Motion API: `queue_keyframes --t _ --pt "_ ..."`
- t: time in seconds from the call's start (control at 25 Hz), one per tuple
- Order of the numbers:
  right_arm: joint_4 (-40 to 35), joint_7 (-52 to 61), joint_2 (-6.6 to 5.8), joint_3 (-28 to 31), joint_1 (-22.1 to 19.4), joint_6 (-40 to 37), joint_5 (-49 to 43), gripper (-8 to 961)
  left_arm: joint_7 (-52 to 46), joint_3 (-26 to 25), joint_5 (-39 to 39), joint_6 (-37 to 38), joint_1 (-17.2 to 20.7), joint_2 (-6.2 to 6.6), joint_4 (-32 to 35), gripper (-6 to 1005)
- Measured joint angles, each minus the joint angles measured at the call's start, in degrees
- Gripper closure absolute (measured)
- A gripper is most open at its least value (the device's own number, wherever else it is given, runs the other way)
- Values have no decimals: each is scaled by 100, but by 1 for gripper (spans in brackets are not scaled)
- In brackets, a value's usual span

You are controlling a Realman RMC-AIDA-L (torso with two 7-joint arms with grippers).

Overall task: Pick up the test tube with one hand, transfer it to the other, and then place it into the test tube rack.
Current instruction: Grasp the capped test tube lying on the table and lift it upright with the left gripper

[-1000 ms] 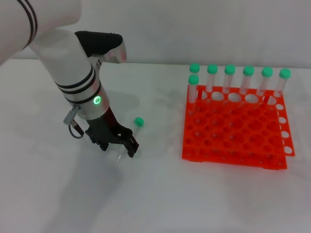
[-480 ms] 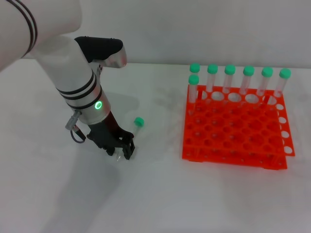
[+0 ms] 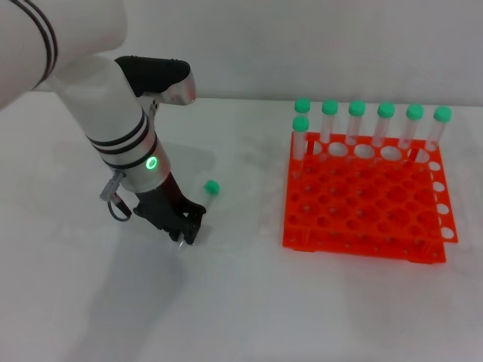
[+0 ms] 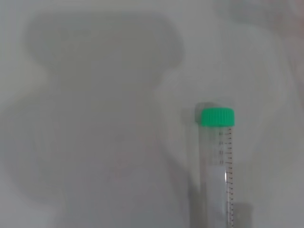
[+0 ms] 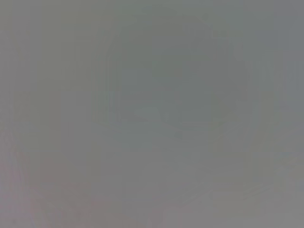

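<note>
Fingers of my left gripper (image 3: 183, 230) sit closed around the test tube (image 3: 210, 188) a little left of the head view's centre, low against the white table (image 3: 249, 302). Only the green cap shows clear of my black fingers, poking out toward the upper right, and a small clear tip peeks out below them at the lower left. So the tube lies slanted in my grasp, close to the table surface; whether it touches the table I cannot tell. My left arm (image 3: 121, 143), white with black bands and a glowing green ring, comes down from the upper left corner of the frame.

In my left wrist view the same test tube (image 4: 217, 166) runs from its green cap near the middle right down to the lower edge, its clear wall printed with graduation marks, over pale table with soft shadows. My own fingers do not show there.

Well apart, on the right side of the head view, stands the test tube rack (image 3: 362, 204), bright orange, two tiers, a grid of round holes. Seven other tubes (image 3: 358, 121) with green caps stand upright in it: six along the far row, one just in front at the left end.

My right gripper is out of sight; its wrist view shows only flat grey.
</note>
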Motion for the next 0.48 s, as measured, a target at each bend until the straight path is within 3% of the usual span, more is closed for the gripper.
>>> queue_keyframes --t 0.28,0.48 --pt "-2 2 -9 0 0 3 0 181 16 0 10 -5 11 49 0 820" --pt "-13 7 -17 0 0 3 0 185 116 0 -33 -173 3 67 -23 820"
